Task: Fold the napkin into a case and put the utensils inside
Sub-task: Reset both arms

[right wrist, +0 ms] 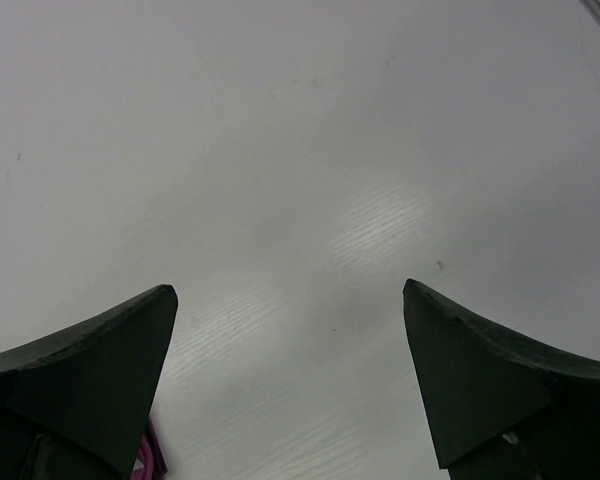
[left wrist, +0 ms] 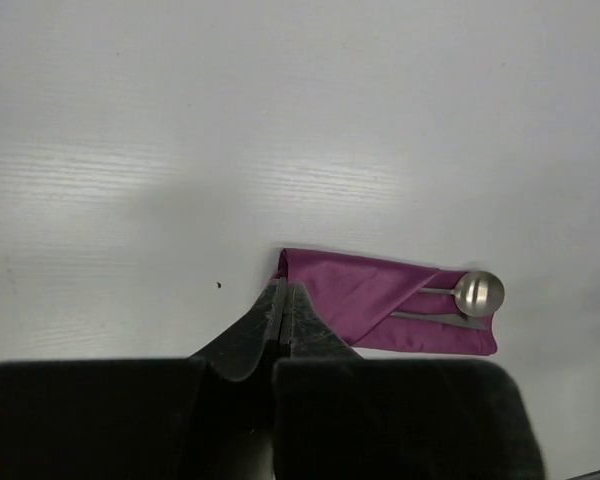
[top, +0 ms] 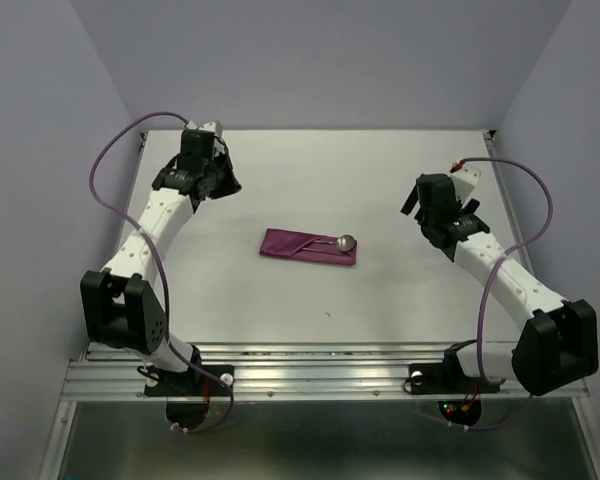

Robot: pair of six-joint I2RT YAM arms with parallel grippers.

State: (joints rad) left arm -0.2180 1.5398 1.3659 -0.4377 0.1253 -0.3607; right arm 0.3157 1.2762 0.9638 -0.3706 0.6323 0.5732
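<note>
The case (top: 308, 247) lies flat at mid-table (top: 400, 310), well apart from both arms. The utensils (left wrist: 435, 305) are tucked inside, and the spoon bowl (left wrist: 478, 292), part of its handle and the end of a second utensil show at the open end. The left gripper (left wrist: 283, 298) is pinched to a sliver, holding nothing. The right gripper (right wrist: 290, 290) is spread wide over bare table, empty too. The case looks soft, light and floppy, and a careless drag would likely undo the folds. The utensils look stiff and slick and could slide out of the mouth. The safest hold seems to be the folded long edge, away from the bowl. There's open room on every side, and the table edges are far off.
</note>
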